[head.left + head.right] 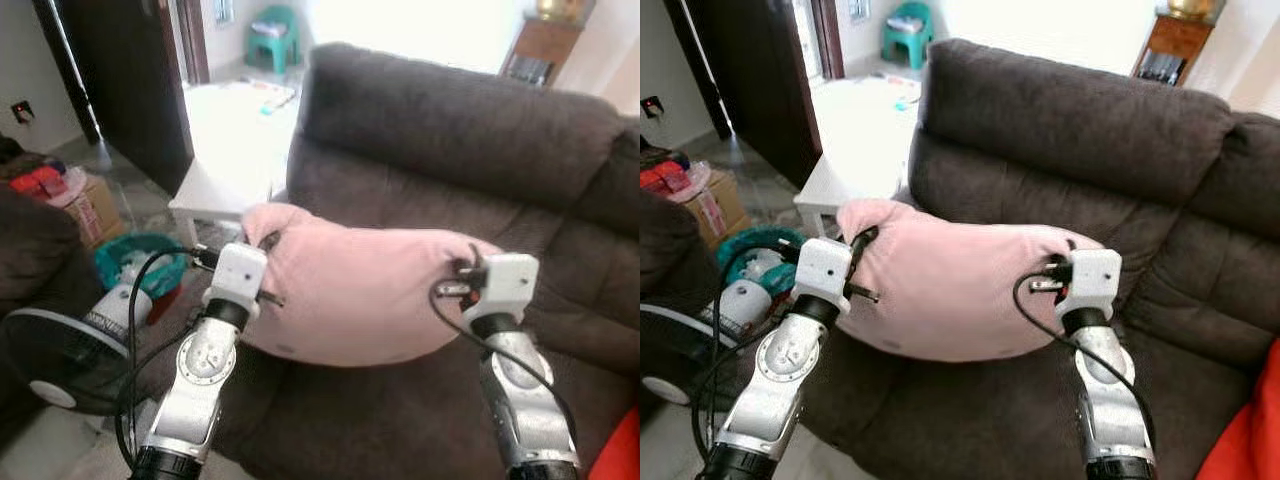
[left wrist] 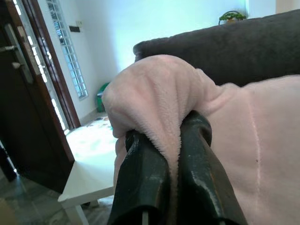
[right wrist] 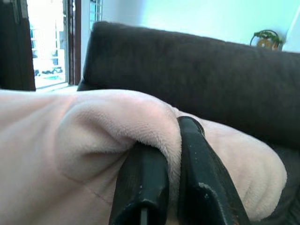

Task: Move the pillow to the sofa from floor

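Soft pink plush pillow [image 1: 355,295] held up in front of the dark brown fabric sofa [image 1: 470,130], just over its seat.

The left gripper [image 2: 172,164] pinches one end's fleece between its fingers; the right gripper [image 3: 173,173] is clenched on the other end. A white low table [image 1: 235,140] stands beside the sofa.

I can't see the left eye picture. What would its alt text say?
A robot's two silver arms hold a pink pillow over a dark brown sofa, the left gripper pinching one end and the right gripper the other. To the left stand a white table, a fan and a teal basket.
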Available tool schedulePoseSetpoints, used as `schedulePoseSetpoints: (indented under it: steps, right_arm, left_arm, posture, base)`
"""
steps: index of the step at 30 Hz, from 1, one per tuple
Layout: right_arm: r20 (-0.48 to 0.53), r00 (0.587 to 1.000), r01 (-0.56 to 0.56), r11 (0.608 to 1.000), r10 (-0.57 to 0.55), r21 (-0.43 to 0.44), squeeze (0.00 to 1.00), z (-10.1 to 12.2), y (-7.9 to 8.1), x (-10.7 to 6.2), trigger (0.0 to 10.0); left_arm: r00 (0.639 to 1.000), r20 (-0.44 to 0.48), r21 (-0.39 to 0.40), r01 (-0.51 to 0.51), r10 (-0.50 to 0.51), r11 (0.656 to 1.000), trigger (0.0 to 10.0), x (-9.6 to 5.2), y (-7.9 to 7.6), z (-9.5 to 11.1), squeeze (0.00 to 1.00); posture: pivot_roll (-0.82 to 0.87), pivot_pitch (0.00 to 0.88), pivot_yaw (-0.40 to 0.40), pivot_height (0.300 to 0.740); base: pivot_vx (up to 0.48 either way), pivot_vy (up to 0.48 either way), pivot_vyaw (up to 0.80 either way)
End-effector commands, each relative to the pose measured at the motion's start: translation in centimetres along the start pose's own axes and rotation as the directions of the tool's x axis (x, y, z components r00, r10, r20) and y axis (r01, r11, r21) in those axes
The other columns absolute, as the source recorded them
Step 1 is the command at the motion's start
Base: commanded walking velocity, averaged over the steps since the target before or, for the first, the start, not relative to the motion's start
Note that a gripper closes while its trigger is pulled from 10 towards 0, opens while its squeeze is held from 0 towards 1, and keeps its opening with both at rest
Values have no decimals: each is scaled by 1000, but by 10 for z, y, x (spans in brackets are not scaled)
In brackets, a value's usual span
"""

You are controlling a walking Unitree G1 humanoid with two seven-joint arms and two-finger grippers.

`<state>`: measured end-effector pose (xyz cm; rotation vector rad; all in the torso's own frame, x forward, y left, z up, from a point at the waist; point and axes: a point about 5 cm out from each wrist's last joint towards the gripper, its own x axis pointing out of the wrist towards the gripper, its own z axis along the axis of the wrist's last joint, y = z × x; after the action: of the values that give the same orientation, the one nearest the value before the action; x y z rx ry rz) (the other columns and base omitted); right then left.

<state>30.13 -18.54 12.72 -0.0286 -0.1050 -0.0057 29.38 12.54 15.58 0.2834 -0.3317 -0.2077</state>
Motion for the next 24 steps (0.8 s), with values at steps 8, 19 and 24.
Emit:
schedulePoseSetpoints:
  steps: [8,19,24]
  right_arm:
    - [35,999,5,999,-3,-43,0,11,0,7,10000]
    - [-33,999,-43,983,38,-176,0,20,4,36,10000]
    - [-116,986,-138,971,117,-194,0,10,11,38,10000]
  left_arm:
    - [995,26,-117,103,-101,988,10000,3,-12,11,0]
    - [924,3,-222,374,-382,901,10000,3,-29,18,0]
    - [877,-33,-270,453,-479,850,10000,-5,-34,15,0]
  posture:
    - [153,0,-116,740]
    - [160,0,-121,740]
    - [161,0,-122,740]
  base:
    - [32,0,0]
    - [0,0,0]
    - [0,0,0]
